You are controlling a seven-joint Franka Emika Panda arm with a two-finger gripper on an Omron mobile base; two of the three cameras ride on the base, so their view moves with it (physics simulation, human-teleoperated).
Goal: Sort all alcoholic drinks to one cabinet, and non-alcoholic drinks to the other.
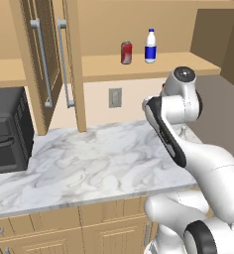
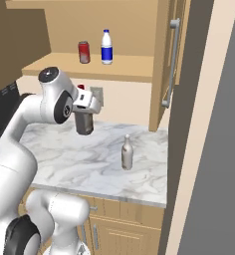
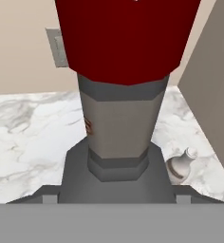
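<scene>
My gripper is shut on the dark grey bottle just below its red cap, over the back of the marble counter. Whether the bottle's base touches the counter I cannot tell. The slim pale beige bottle stands upright on the counter to the right, also visible past the held bottle. The red soda can and the white blue-labelled bottle stand side by side on the bottom shelf of an open wall cabinet.
Open cabinet doors with silver bar handles hang at the left and the right. A dark appliance sits at the counter's left end. A wall outlet is below the shelf. A tall wall panel bounds the right side.
</scene>
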